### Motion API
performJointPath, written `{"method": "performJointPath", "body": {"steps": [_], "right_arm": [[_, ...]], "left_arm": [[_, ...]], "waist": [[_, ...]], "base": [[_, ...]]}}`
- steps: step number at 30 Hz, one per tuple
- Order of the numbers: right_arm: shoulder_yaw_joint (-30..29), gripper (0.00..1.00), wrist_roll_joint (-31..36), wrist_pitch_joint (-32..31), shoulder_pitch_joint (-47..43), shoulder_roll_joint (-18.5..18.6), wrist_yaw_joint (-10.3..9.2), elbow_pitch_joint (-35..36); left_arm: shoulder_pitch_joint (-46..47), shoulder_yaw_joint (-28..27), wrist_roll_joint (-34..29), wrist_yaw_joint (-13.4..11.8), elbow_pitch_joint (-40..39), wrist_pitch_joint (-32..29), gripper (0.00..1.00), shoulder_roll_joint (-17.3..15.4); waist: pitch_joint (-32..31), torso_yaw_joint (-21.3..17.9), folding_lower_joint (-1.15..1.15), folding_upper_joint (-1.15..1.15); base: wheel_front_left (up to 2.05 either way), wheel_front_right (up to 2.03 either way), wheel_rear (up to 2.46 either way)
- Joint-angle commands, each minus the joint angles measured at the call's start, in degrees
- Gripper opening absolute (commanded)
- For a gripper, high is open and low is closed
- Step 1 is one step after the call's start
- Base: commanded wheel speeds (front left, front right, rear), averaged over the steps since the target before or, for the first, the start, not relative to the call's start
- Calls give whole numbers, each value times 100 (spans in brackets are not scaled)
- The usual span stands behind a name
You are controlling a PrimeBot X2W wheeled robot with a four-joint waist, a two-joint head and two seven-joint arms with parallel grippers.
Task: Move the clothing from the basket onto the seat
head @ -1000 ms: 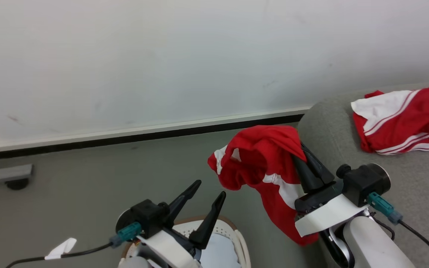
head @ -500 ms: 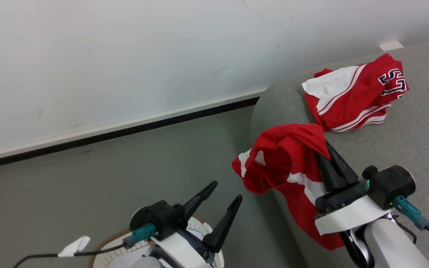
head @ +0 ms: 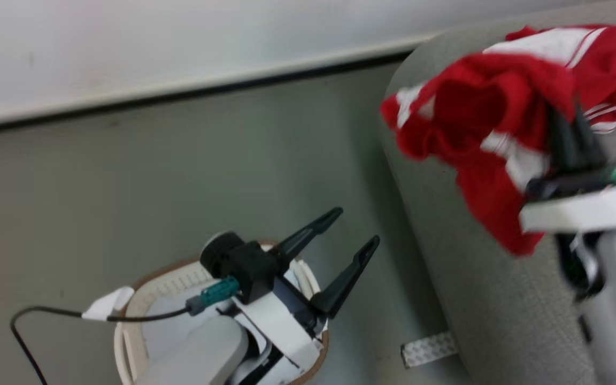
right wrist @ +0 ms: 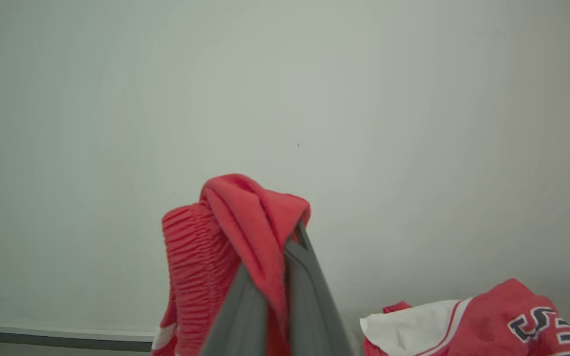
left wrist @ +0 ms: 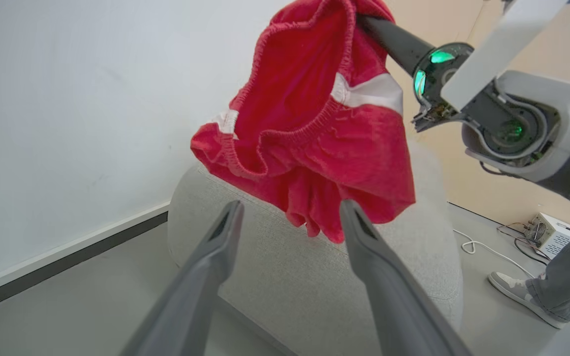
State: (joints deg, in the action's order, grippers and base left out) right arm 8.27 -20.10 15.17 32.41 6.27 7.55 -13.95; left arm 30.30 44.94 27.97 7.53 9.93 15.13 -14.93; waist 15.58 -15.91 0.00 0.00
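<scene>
Head view is a bit blurry on the right side, but the shorts are easy to spot: red with white panels, bunched up and dangling over the rounded end of the seat. The right gripper has them. Its fingers are pinched tight together on a fold of the red fabric near the elastic waistband, and the rest droops down below. From the left wrist view the lowest bit of the shorts looks like it hangs just above the seat's grey cushion, but I can't tell for sure whether it brushes it. A second red piece, a jersey with a white panel, thin stripes and dark lettering, lies crumpled on top of the seat, just past the shorts and farther in from the seat's end.

The left gripper holds nothing, fingers spread wide and pointing toward the seat's end. It sits over the basket, which stands on the floor off the seat's end, a short gap away from it. A strip of pale tape is stuck to the floor right at the seat's base. On the far side of the seat in the left wrist view, a person's shoe and trouser leg are on the floor, with a small box and a white cable nearby.
</scene>
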Motion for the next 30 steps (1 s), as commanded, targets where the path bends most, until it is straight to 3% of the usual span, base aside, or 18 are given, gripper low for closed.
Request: {"method": "performJointPath", "body": {"steps": [1, 6, 12, 18, 24, 29, 30], "right_arm": [[-204, 0, 64, -31, 554, 175, -13, -97], [-951, 0, 307, -385, 1775, 677, -14, -260], [-2180, 0, 479, -873, 3125, 1473, -13, -515], [-3319, 0, 1032, -1154, 3473, 2099, -13, -905], [-4181, 0, 1320, -959, 2744, 1934, -13, -1465], [-4776, 0, 1448, -488, 1938, 1493, -13, -2153], [-4836, 17, 1465, -397, 1825, 1413, -13, -2279]], "left_arm": [[293, 87, -40, -9, -87, 2, 100, -112], [859, 292, -8, -9, -306, 2, 100, -268], [1188, 424, 10, -9, -512, 2, 100, -414], [1198, 370, 49, -9, -626, 2, 100, -530], [1086, 349, 39, -9, -618, 2, 100, -508], [1010, 346, 12, -9, -578, 2, 100, -520], [987, 342, 6, -9, -571, 2, 100, -536]], "waist": [[830, 307, 0, 0], [1580, 569, 0, 0], [2046, 810, 0, 0], [2249, 922, 0, 0], [2299, 929, 0, 0], [2296, 847, 0, 0], [2286, 827, 0, 0]], "base": [[0, 0, 0], [0, 0, 0], [0, 0, 0], [0, 0, 0], [0, 0, 0], [0, 0, 0], [0, 0, 0]]}}
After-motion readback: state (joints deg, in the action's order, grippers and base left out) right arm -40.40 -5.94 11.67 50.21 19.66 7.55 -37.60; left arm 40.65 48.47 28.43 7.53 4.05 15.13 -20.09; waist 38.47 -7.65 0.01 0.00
